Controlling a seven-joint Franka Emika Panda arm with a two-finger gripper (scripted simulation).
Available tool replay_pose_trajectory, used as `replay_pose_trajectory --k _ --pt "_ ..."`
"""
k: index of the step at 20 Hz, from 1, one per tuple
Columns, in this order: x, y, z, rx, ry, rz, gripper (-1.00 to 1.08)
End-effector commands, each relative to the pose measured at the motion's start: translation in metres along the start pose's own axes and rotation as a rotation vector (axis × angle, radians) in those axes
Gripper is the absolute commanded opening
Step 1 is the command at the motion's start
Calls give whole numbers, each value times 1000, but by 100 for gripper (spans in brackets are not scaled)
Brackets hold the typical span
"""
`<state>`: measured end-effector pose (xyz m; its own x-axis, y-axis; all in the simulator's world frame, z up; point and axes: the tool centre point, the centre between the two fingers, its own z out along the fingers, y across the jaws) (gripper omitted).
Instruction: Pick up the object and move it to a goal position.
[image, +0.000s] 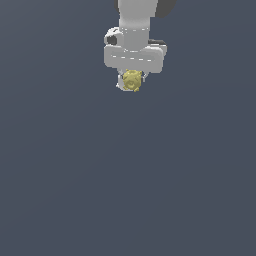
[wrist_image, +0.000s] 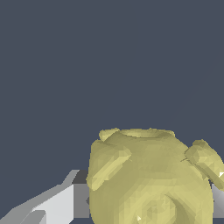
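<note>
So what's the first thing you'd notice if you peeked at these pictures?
The bumpy pale-yellow object jumps out first, tucked under the white gripper near the top of the exterior view, against a plain dark grey background. In the wrist view the same lump looms huge, with a pale finger pressed beside it, so it looks held.

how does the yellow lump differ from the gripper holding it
Colour: the object is pale yellow, the gripper white and grey. Surface: the object is bumpy and rounded, the gripper smooth and blocky. Width: in the exterior view the object is much narrower than the gripper's body. Role: the gripper's fingers are shut on the object, which sits between them. Both show against the same plain dark background.
</note>
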<state>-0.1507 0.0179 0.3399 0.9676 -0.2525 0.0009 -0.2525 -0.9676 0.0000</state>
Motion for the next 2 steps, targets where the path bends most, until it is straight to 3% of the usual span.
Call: replay_pose_trajectory --k 1,2 --pt "1 0 1 0 -1 0 -100" --pt "1 0 2 0 -1 0 -100"
